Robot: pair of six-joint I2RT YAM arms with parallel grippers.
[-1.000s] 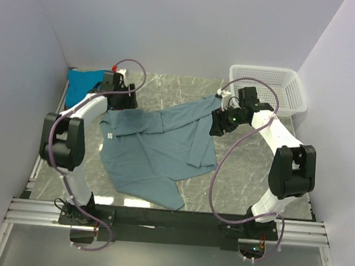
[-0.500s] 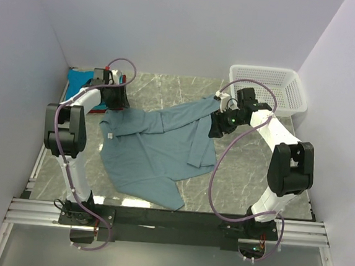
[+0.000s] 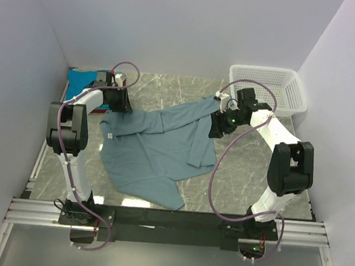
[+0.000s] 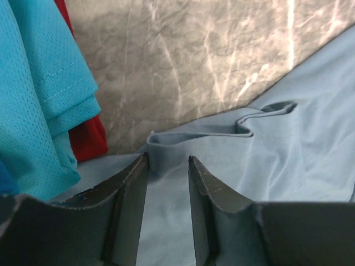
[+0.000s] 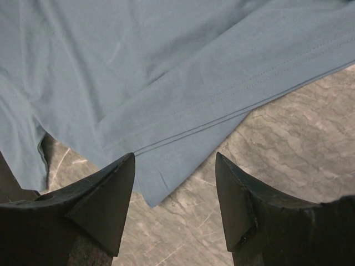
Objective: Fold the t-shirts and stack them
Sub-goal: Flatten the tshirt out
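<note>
The large grey-blue t-shirt (image 3: 157, 150) lies spread and rumpled on the marble table, its white tag (image 3: 110, 136) near the left edge. My left gripper (image 3: 115, 100) is at the shirt's far-left corner. In the left wrist view its jaws (image 4: 168, 159) stand narrowly open astride a raised fold of that shirt (image 4: 222, 133). Folded teal (image 4: 39, 94) and red (image 4: 89, 136) t-shirts lie just left of it. My right gripper (image 3: 217, 125) hovers over the shirt's right side, wide open (image 5: 175, 156) above a hem corner (image 5: 152, 185), holding nothing.
A white mesh basket (image 3: 269, 85) stands at the back right corner. The folded stack (image 3: 82, 81) sits in the back left corner by the wall. Bare marble (image 3: 255, 171) lies right of the shirt, and the black rail (image 3: 170, 219) runs along the near edge.
My left gripper's jaws have narrowed around the shirt fold, and that wrist moved down. The right arm has barely moved.
</note>
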